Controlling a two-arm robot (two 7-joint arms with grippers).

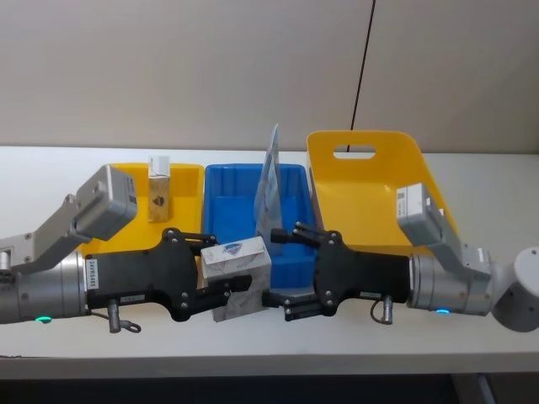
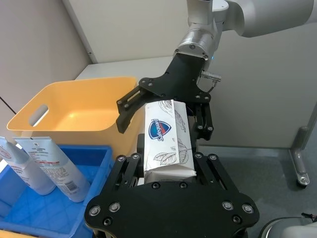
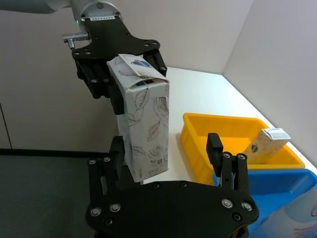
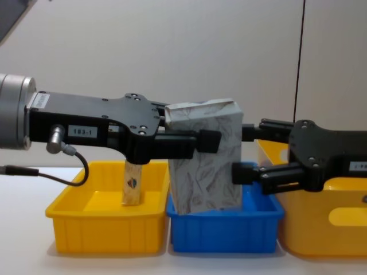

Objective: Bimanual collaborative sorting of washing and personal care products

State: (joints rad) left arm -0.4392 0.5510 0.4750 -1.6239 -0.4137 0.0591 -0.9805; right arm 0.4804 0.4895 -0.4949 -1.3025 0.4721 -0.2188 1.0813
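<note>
Three containers stand in a row on my white table (image 1: 472,337), below a plain beige wall (image 1: 210,67) with a thin dark cable (image 1: 364,67) running down it. At the left is a shallow yellow plastic tray (image 1: 187,169); just beside it in the middle is a shallow blue plastic tray (image 1: 227,202); at the right is a large yellow handled basket (image 1: 362,202). The near strip of the table is bare along its front edge, and so are both far corners.

My left gripper (image 1: 217,268) reaches in from the left and is clamped on the white-grey marbled boxy pack (image 1: 237,261), holding it upright with a slight tilt, off the table, on the near side of the blue tray. My right gripper (image 1: 274,268) comes in from the right, jaws spread around the pack's other side; one finger is close against it and the other stands apart.

A slim beige carton with a dark round emblem (image 1: 159,189) leans inside the yellow tray; two white and light-blue squeeze tubes stand in the blue tray.

The pack has a leaf pattern and a blue shield logo (image 2: 157,129); I cannot read its white lettering. A white tag (image 4: 82,132) on my left arm reads 183-1.
</note>
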